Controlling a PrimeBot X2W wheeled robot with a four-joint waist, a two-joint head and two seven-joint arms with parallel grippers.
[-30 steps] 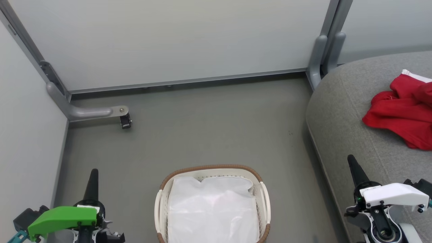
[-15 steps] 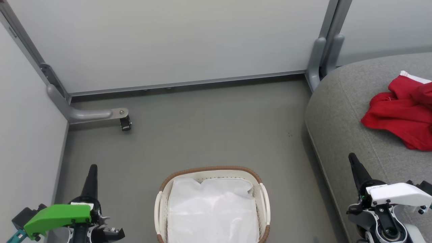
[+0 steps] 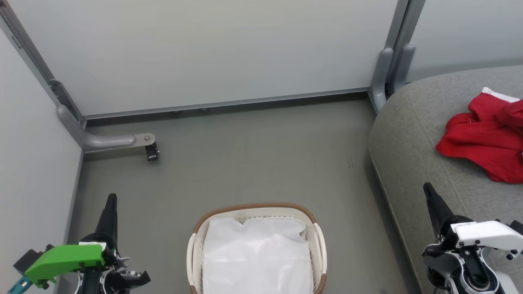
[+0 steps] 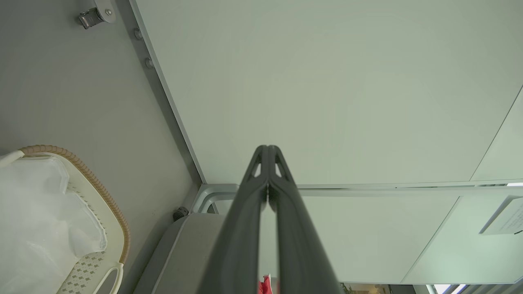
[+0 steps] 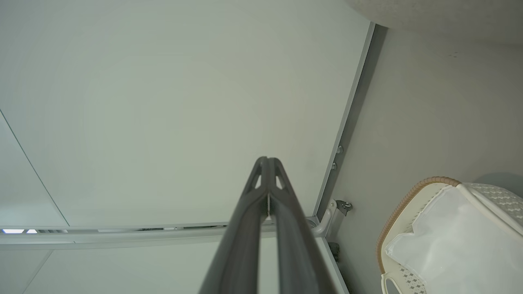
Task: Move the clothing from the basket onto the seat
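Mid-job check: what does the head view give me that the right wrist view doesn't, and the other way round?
Head view: the red clothing lying on the grey seat, plus the left gripper at lower left. Right wrist view: the right gripper close up, fingers pressed shut, holding nothing. Both: the basket with its white liner inside, the floor and the wall panels.

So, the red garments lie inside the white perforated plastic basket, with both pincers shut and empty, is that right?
No: the head view shows the bright red garments on the grey woven-fabric sofa, not inside the white perforated plastic basket. The left pincer and right pincer are shut and empty.
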